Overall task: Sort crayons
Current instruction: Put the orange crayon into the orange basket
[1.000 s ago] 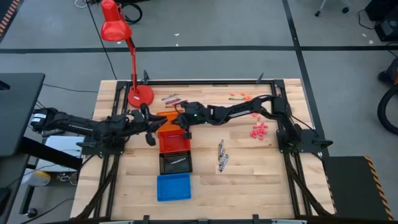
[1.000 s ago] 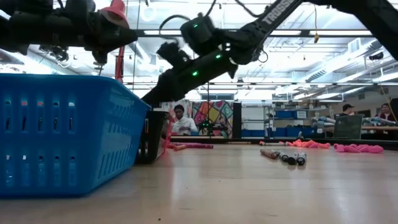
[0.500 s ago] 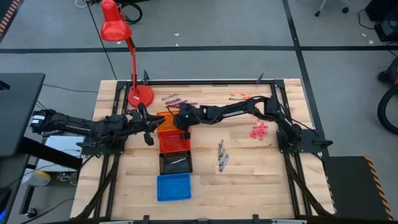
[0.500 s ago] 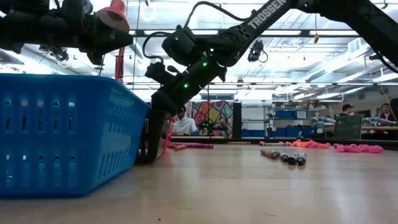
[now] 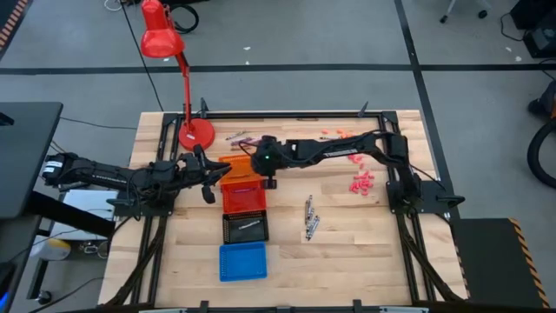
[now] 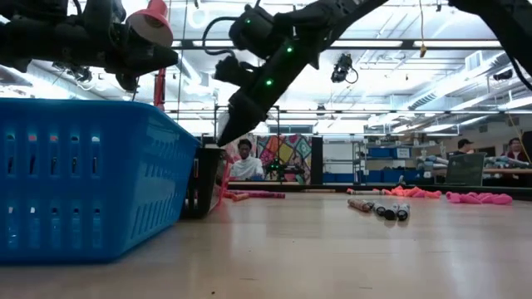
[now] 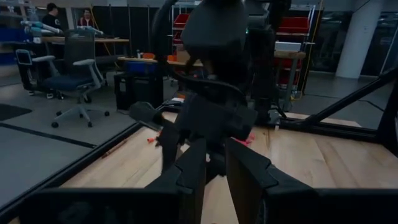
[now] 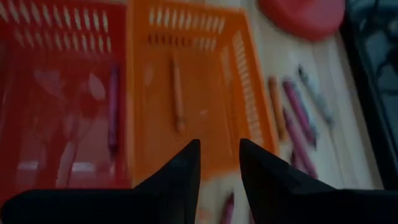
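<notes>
Crayons: I see an orange crayon (image 8: 178,93) lying in the orange tray (image 8: 205,43). My right end effector (image 8: 217,163) hovers above it, fingers apart, empty; left end effector (image 7: 214,168) waits nearby, fingers narrowly apart.

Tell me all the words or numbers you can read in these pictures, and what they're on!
No word, number or sign can be read in any view, except 'TROSSEN' on my right arm.
On the crayons beside the orange tray: any wrapper print is too blurred to read.
On the painted wall in the room behind the table: only coloured shapes, too small to read.
</notes>
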`<move>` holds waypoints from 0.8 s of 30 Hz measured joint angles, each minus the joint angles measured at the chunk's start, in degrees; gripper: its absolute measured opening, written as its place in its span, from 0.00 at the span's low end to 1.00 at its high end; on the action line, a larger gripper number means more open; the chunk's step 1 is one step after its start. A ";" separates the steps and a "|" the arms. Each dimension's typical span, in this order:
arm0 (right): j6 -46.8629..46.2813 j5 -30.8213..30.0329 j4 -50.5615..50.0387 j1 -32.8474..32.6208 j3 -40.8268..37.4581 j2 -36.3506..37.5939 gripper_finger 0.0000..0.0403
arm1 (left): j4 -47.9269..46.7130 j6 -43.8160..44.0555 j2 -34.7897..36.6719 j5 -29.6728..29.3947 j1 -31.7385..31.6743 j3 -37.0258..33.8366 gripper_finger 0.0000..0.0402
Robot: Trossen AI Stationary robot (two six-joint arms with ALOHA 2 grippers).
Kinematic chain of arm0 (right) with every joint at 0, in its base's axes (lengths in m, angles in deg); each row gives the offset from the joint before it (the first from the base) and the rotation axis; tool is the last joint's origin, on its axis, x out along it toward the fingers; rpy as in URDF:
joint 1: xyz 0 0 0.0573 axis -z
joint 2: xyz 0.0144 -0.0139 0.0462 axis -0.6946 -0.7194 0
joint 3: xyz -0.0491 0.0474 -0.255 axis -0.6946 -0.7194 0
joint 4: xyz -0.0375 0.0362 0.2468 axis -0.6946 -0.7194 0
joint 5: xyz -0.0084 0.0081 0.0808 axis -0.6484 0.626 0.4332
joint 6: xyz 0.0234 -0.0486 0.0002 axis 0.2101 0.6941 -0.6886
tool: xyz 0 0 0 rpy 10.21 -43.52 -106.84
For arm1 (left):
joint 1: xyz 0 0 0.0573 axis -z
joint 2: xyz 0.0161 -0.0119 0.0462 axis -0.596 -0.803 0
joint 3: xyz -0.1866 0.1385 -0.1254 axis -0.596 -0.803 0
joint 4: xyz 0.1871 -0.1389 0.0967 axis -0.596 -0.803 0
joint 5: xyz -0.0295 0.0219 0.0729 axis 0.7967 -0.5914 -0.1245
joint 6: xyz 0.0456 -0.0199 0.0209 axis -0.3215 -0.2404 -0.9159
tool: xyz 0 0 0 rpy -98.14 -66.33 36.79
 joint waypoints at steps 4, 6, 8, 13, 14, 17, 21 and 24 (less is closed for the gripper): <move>-1.51 -1.78 -1.15 0.02 -4.30 2.28 0.28 | -0.37 1.13 0.00 0.00 0.00 0.00 0.18; -2.14 -2.44 0.10 0.02 -7.39 3.55 0.28 | -1.04 1.74 0.00 0.02 0.00 0.00 0.18; -2.18 -2.38 1.75 0.00 -10.54 4.77 0.28 | -1.11 1.86 0.00 0.02 0.00 0.00 0.18; 1.16 6.29 7.31 1.23 -17.13 5.90 0.28 | -1.06 1.90 0.00 0.02 -0.08 0.00 0.18; 1.29 7.85 8.76 1.63 -18.10 5.67 0.28 | -0.91 1.91 0.00 0.00 -0.07 0.00 0.18; 1.21 8.90 12.96 2.76 -19.69 4.62 0.28 | -0.74 1.98 0.00 0.00 -0.17 0.00 0.18; 0.69 9.49 17.06 3.48 -19.95 3.26 0.28 | -0.80 2.38 -0.16 -0.02 -0.18 0.00 0.18; 0.61 9.89 20.06 3.52 -19.86 2.46 0.28 | -1.12 2.40 -0.45 -0.02 -0.49 -0.09 0.18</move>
